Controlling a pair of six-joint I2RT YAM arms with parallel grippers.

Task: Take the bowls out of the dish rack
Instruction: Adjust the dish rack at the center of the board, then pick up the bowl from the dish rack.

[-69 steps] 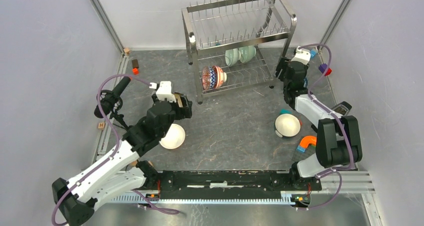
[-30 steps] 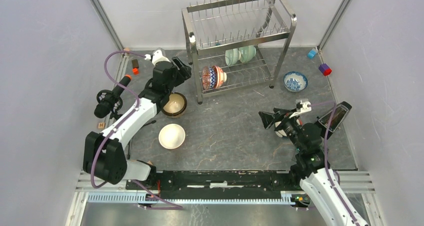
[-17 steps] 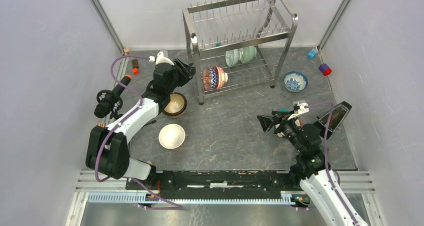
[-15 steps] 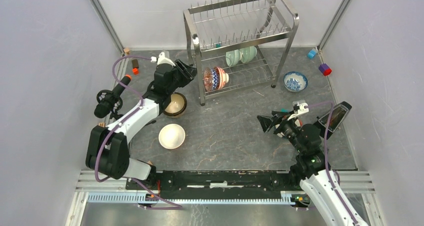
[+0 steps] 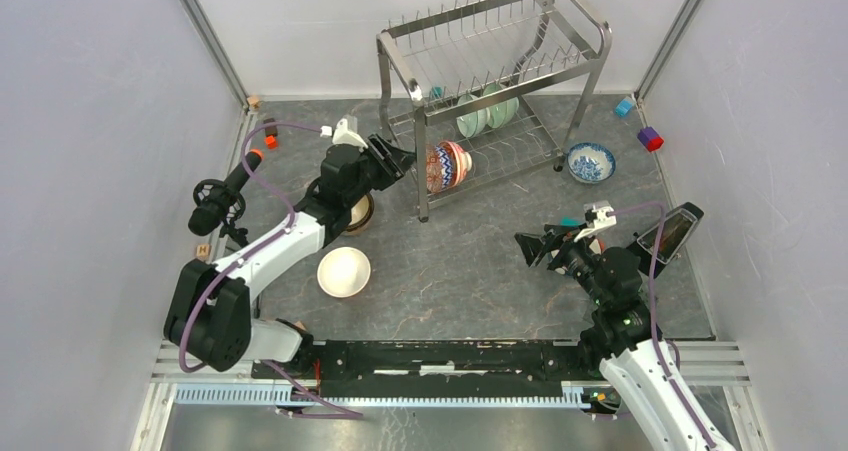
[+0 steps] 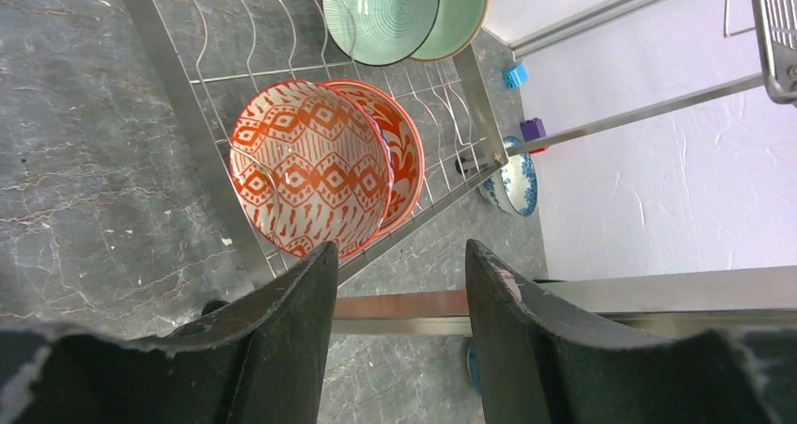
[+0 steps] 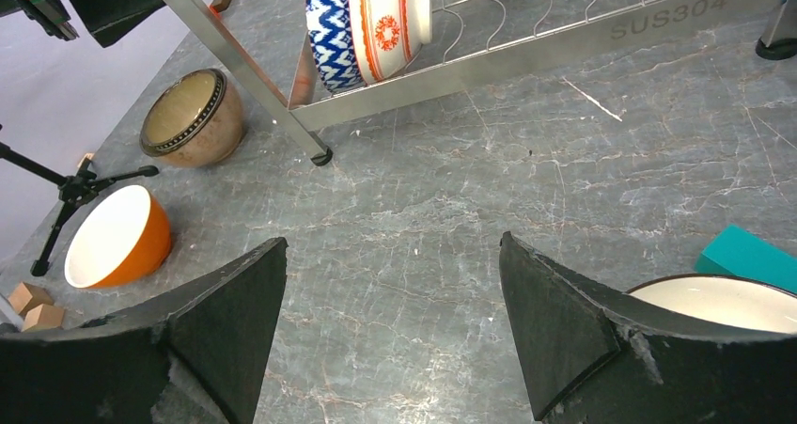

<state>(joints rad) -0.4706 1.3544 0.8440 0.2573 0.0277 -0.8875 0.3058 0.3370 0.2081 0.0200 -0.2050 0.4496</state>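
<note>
Half unloaded: 4 bowls stand on edge in the lower tier of the dish rack at the far side of the surface, the 2 red-orange patterned bowls nested near the front corner post and the 2 pale green bowls together further back; the upper tier looks bare. Out on the surface sit the blue-and-white bowl just right of the rack, the brown bowl near its left front leg, the orange bowl with a white inside closer to my bases, and a dark-rimmed white bowl at the edge of my right wrist view. My left fingers are partly apart, clamped on nothing I can see, aimed at the patterned pair from just outside the rack frame. My right fingers are spread wide and hold nothing, well apart from the rack. By my count 4 bowls are out and 4 are left.
</note>
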